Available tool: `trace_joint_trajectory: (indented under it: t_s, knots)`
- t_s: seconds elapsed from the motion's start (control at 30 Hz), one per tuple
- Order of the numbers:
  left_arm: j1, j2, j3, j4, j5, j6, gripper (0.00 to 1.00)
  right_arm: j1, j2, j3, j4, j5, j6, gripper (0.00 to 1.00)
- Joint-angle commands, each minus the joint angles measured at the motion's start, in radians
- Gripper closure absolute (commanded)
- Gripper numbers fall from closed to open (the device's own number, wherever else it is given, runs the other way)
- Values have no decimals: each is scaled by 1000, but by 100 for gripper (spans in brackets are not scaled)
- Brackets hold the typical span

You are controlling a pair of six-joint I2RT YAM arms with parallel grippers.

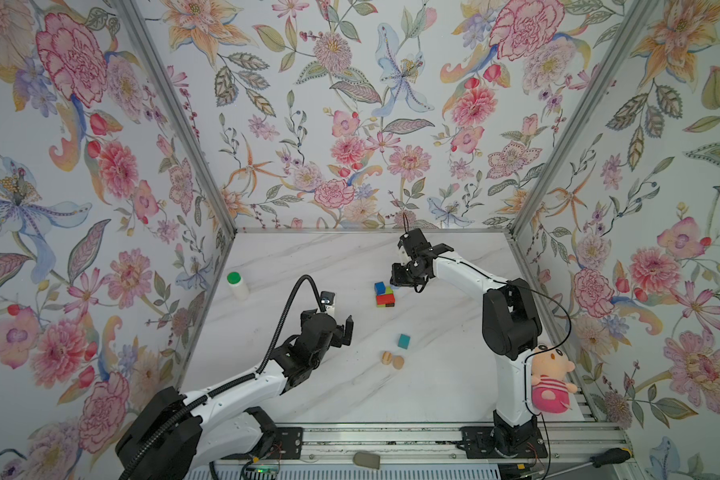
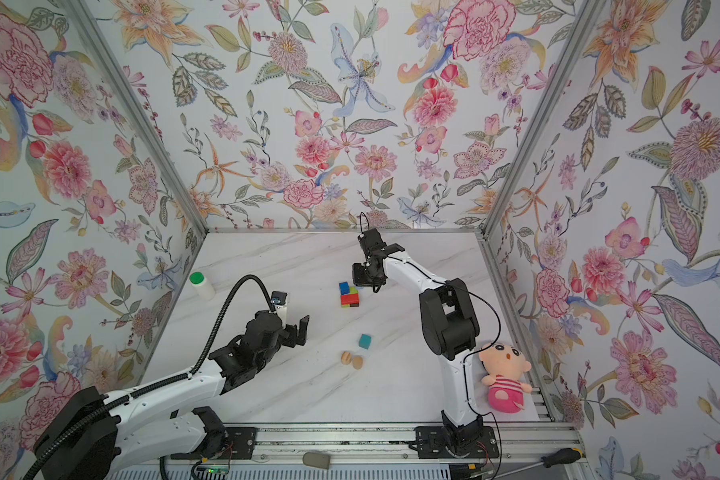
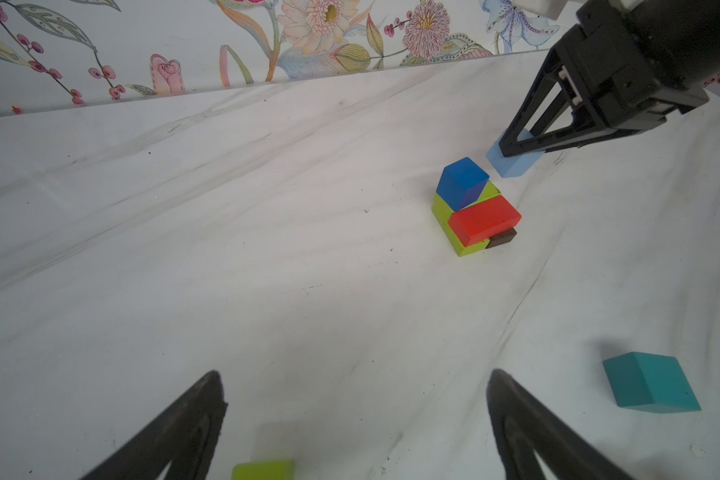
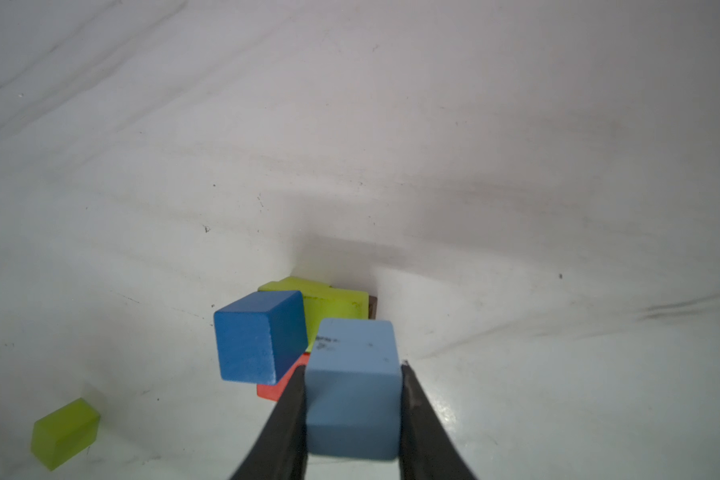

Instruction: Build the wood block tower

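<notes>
We see the left gripper [image 3: 355, 372] spread wide and empty above the white marble table [image 1: 308, 257]; mid-table sits the low stack of green, red, brown and blue wood blocks [image 1: 385, 296]; just beside it, the right gripper [image 4: 352, 368] clamps a light-blue wooden cube [image 4: 352, 349]

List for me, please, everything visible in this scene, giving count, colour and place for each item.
tower: one, dark blue, red, yellow-green, dark brown, mid-table.
light blue block: one, light blue, beside the tower.
teal block: one, teal, loose in front of the tower.
rounded pieces: two, tan, near the teal block.
loose green block: one, yellow-green, by the left arm's jaws.
bottle: one, white with green cap, table's left edge.
plush doll: one, pink, beside the right arm's base.
screwdriver: one, black handle, front rail.
grey object: one, grey, front rail.
left arm: one, black and white, jaws open.
right arm: one, black and white, jaws shut on the light blue block.
</notes>
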Motion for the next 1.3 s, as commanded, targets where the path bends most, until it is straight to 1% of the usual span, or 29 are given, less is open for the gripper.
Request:
trace_joint_trajectory:
  t_s: [0.0,0.77,1.27]
  knots:
    - [17,-18,-8,7,3,9,1,10,37,33,-27,-13,-14,70]
    - [33,-37,-29,5,5,1,1,20,74,70,-42,-16,-13,67]
    - [39,-47,-38,2,9,-5,1,20,80,74,-42,-19,-9,61]
